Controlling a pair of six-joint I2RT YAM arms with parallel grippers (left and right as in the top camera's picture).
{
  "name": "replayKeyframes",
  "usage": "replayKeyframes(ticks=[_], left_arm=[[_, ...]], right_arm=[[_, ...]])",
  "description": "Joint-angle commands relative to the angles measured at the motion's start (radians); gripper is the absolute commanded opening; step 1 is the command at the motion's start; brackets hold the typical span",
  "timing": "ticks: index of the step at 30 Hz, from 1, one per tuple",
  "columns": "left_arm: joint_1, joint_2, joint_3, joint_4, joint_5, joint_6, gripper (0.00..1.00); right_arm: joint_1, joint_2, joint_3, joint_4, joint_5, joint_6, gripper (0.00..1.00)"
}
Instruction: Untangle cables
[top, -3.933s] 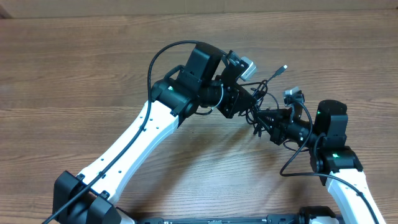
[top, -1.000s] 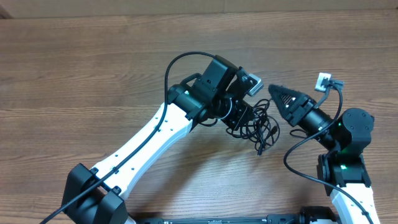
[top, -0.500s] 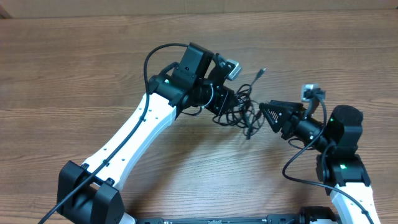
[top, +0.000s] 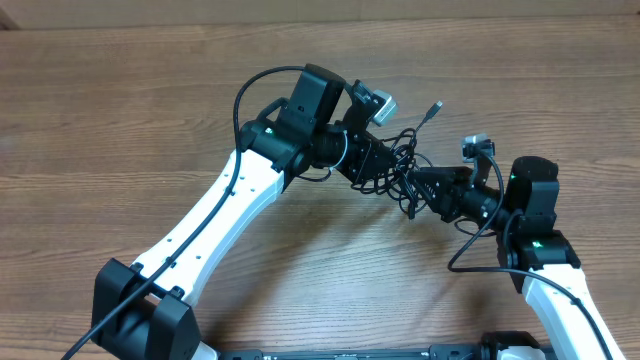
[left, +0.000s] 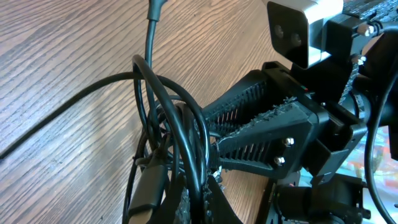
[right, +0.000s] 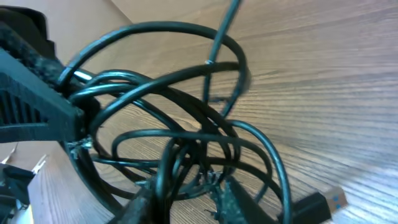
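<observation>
Left fingers (left: 184, 208) — still clamped on cables (top: 395, 165). My right fingers (right: 233, 199) — back among them, narrowing; hold unclear. Separating can resume.

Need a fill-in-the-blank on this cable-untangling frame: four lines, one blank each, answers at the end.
1. The left gripper is ____ on the cables.
2. The right gripper reaches into the tangle with strands lying ____ its jaws.
3. Every strand in the tangle is ____ in colour.
4. The table under both arms is made of ____.

Missing words: shut; between; black; wood
</observation>
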Motion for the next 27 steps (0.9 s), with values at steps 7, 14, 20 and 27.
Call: replayKeyframes(ticks=[7,14,20,27], left_arm=[[-0.003,-0.001,0.001,0.023,0.002,0.008,0.04],[-0.003,-0.001,0.001,0.034,0.003,-0.002,0.04],[-0.003,-0.001,0.001,0.044,0.018,-0.026,0.04],[-0.003,-0.001,0.001,0.037,0.047,-0.025,0.04]], right_arm=[[0.008,0.001,0.018,0.013,-0.098,-0.021,0.26],[0.017,0.001,0.017,0.008,-0.131,-0.021,0.25],[0.075,0.011,0.017,0.0,-0.06,-0.046,0.16],[0.079,0.019,0.017,-0.002,-0.028,-0.042,0.04]])
